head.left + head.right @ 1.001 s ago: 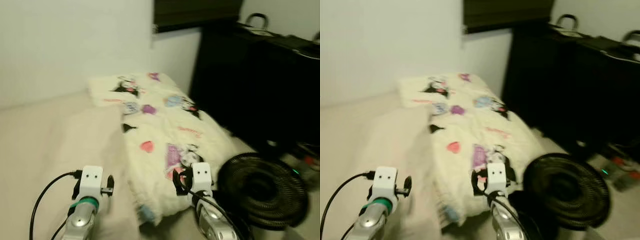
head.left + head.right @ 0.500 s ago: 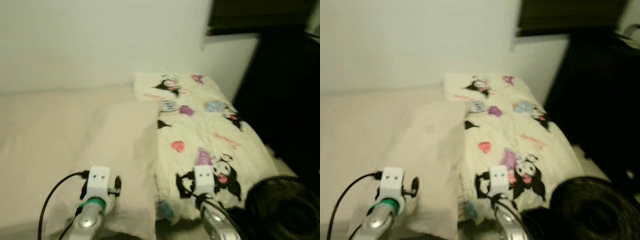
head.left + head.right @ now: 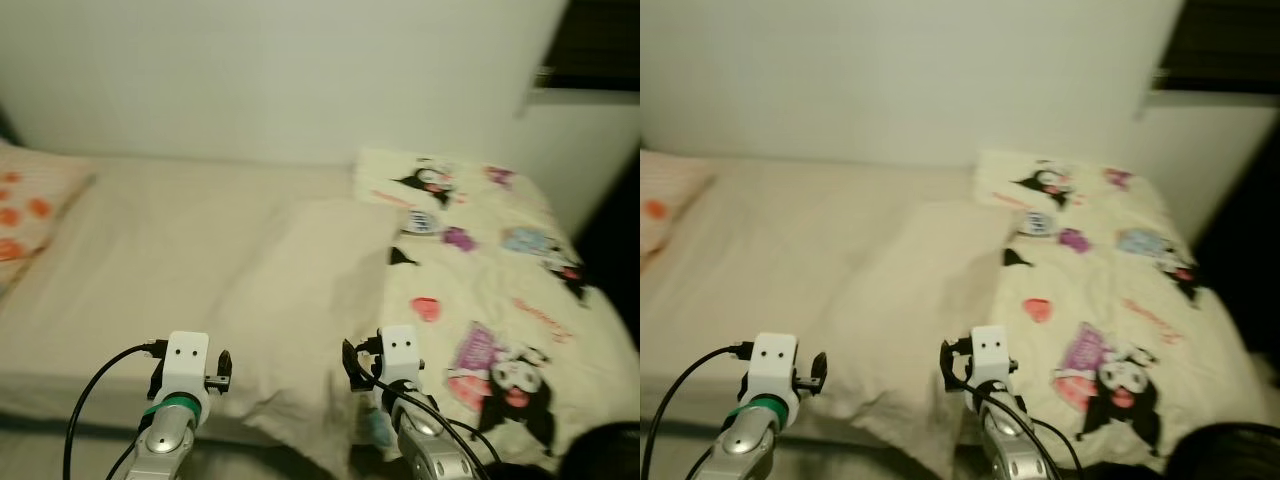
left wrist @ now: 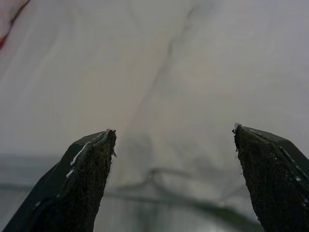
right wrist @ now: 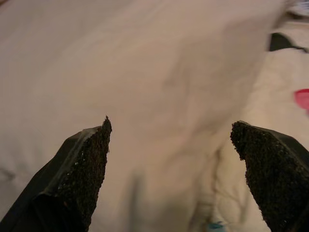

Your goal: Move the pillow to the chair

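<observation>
A pillow (image 3: pixel 28 205) with orange spots lies at the left end of the bed, partly cut off by the picture's edge. Both arms are raised low in front of me, over the bed's near edge. My left gripper (image 4: pixel 174 135) is open, with nothing between its fingers, over the pale sheet (image 4: pixel 159 72). My right gripper (image 5: pixel 171 128) is open too, over the edge of the pale cloth, beside the printed cover. Both grippers are well to the right of the pillow and touch nothing. No chair can be made out.
A cream cover with cartoon prints (image 3: pixel 500 290) spreads over the right half of the bed. A white wall (image 3: pixel 300 70) runs behind the bed. A dark window (image 3: pixel 600 40) is at the top right, and a dark round shape (image 3: pixel 1230 455) at the bottom right corner.
The camera has swung left: the black fan and the dark furniture slid out to the right, and the spotted pillow came in at the left. Both arms hold the same pose.
</observation>
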{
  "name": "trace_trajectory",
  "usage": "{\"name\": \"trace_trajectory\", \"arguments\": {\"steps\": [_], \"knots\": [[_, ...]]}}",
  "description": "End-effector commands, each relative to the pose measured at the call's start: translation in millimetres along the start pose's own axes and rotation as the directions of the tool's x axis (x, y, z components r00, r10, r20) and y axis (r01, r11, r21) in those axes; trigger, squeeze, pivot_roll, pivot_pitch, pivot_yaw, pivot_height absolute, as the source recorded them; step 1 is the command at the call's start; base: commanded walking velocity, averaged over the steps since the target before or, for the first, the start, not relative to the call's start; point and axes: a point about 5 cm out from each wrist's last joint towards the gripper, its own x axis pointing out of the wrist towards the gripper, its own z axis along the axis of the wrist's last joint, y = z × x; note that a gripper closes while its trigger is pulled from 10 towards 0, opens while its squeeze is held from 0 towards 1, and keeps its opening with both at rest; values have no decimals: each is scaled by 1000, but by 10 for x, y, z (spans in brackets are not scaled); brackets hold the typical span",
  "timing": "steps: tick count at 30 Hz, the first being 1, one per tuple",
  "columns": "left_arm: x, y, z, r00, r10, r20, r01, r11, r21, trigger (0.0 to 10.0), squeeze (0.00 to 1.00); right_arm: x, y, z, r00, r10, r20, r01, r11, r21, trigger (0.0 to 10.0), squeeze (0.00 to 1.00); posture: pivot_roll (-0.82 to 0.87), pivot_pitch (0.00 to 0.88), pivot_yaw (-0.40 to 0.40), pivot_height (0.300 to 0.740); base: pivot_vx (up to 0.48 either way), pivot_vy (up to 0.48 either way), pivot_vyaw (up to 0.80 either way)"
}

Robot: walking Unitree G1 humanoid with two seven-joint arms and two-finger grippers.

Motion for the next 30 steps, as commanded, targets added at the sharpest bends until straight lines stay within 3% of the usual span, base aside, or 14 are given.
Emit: {"name": "trace_trajectory", "arguments": {"steps": [1,7,11,24,30], "knots": [[-5,7,-42,1000,0,-23,0,1000,1,10000,0,-25,-19,-73,1000,-16,-26,17,1000,5,10000,0,51,2,51,740,0,0,800],[-13,3,-43,1000,-12,-22,12,1000,-4,10000,0,-34,-41,-97,999,-34,-32,35,999,9,10000,0,52,0,54,740,0,0,800],[-9,4,-43,1000,-11,-24,11,1000,2,10000,0,-33,-78,-123,996,-73,-49,75,997,30,10000,0,52,0,59,740,0,0,0],[-8,8,-59,998,-29,-47,30,999,15,10000,0,-44,-88,-159,993,-97,-63,100,994,51,10000,0,53,0,72,740,0,450,0],[-16,-33,-71,996,-60,-59,61,998,18,10000,0,-60,-107,-187,991,-109,-72,114,991,64,10000,0,53,3,77,740,0,0,0]]}}
